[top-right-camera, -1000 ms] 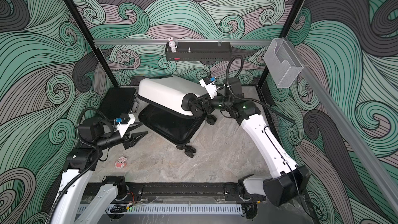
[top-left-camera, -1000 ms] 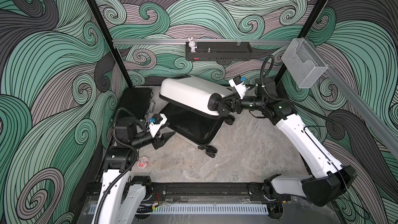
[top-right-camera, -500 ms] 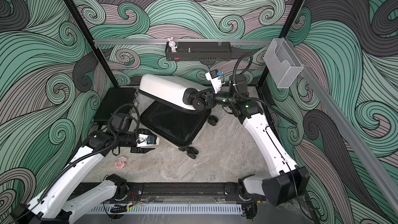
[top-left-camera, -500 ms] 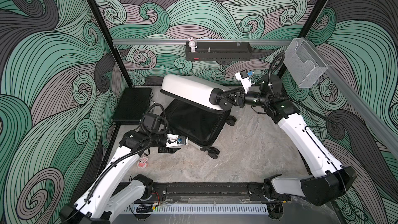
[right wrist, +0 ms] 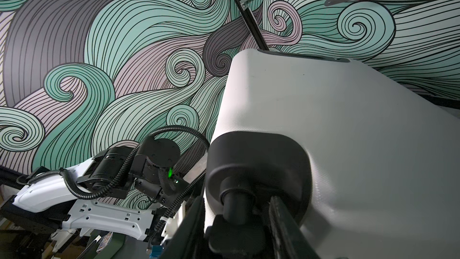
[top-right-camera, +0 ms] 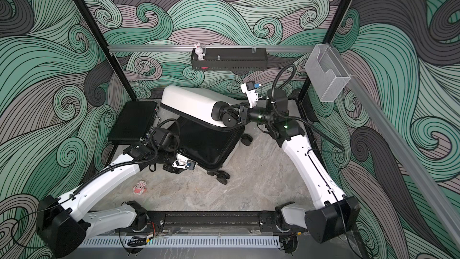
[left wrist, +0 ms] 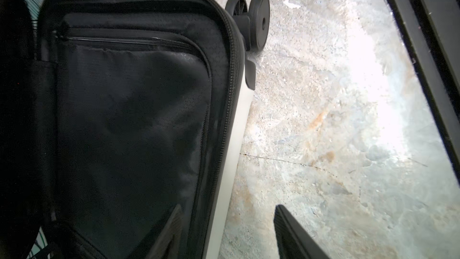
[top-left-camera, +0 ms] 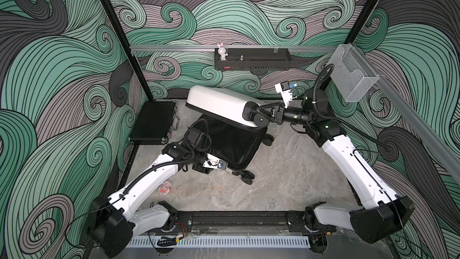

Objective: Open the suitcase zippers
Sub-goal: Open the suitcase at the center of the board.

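Note:
The white suitcase (top-left-camera: pixel 219 105) stands open in both top views. Its upper shell is lifted and tilted over the lower half, whose black lining (top-left-camera: pixel 229 143) faces up. My right gripper (top-left-camera: pixel 263 114) is shut on a black spinner wheel (right wrist: pixel 236 195) at the lifted shell's corner, one finger on each side of its stem. My left gripper (left wrist: pixel 228 206) is open and straddles the lower half's white rim, one fingertip (left wrist: pixel 178 210) over the lining and the other over the floor. The zippers (left wrist: pixel 230 83) show as a black toothed band along that rim, parted from the other half.
A flat black briefcase (top-left-camera: pixel 154 123) lies left of the suitcase. A small pink toy (top-left-camera: pixel 164 188) sits on the stone floor near my left arm. A black shelf (top-left-camera: pixel 251 58) with a bunny figure (top-left-camera: pixel 222 51) hangs on the back wall; a clear holder (top-left-camera: pixel 353 75) hangs at right.
My left arm turned and came down to the front edge of the lower half and its jaws widened a little. The right gripper lifted the upper shell slightly higher.

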`<state>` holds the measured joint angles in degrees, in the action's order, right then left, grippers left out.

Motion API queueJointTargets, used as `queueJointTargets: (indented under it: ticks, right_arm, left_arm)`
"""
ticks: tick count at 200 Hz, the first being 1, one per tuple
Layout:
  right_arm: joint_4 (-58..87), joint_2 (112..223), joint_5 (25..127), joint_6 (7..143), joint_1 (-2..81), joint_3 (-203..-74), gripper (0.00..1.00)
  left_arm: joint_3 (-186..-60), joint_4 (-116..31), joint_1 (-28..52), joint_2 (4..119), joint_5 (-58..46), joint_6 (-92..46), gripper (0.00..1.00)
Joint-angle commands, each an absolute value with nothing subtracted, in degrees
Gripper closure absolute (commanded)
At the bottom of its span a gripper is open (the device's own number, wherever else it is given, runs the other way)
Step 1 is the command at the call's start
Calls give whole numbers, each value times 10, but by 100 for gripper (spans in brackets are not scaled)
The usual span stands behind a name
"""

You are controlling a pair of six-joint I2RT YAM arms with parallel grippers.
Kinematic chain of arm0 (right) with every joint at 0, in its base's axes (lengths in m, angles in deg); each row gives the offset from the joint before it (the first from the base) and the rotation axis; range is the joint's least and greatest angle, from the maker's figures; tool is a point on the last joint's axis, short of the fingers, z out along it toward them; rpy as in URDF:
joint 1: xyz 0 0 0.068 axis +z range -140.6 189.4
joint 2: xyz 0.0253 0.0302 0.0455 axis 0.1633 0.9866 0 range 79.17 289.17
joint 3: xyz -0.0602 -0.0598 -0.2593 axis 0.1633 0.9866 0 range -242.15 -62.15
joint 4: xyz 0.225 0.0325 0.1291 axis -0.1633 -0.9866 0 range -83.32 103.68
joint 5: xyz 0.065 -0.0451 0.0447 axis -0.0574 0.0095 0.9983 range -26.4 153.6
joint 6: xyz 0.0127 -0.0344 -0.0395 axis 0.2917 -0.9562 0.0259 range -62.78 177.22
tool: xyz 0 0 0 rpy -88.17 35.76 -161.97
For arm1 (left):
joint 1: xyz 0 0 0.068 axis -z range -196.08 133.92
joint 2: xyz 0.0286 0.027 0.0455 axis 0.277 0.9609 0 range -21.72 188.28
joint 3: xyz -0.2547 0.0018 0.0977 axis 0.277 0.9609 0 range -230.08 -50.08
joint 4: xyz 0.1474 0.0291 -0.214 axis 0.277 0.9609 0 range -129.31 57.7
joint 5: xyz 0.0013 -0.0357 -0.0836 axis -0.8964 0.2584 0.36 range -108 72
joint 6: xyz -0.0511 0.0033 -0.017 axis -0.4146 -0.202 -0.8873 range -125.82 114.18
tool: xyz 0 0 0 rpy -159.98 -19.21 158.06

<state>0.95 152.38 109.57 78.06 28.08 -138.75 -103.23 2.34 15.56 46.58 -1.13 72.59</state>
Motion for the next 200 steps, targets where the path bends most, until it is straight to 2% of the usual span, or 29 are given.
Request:
queueJointTargets:
  ticks: [1, 32, 59, 77, 94, 108, 134, 163, 200]
  right_arm:
    - [114, 1477, 1132, 800, 280, -1404, 100]
    - [124, 1469, 1140, 812, 277, -1401, 100]
    - [133, 1462, 1152, 826, 271, -1402, 100]
    - [137, 1455, 1155, 834, 259, -1400, 100]
    - [140, 1445, 1154, 848, 241, -1394, 100]
    - [150, 1434, 1148, 866, 219, -1384, 100]
    - [161, 1408, 1137, 896, 172, -1358, 100]
    - [161, 1376, 1124, 936, 98, -1314, 100]
    - [186, 1320, 1092, 1007, 21, -1224, 100]
  left_arm:
    - [-1055, 15, 166, 509, -20, 757, 40]
    - [-1070, 5, 179, 562, -29, 761, 43]
    - [-1083, 17, 191, 603, -47, 761, 53]
    - [-1098, 41, 202, 626, -55, 758, 69]
    - [-1110, 73, 210, 628, -60, 750, 90]
    - [-1111, 95, 217, 621, -68, 740, 100]
    - [-1099, 131, 231, 602, -79, 717, 100]
    - [-1064, 152, 239, 528, -97, 693, 100]
    - [-976, 88, 240, 448, -149, 686, 100]
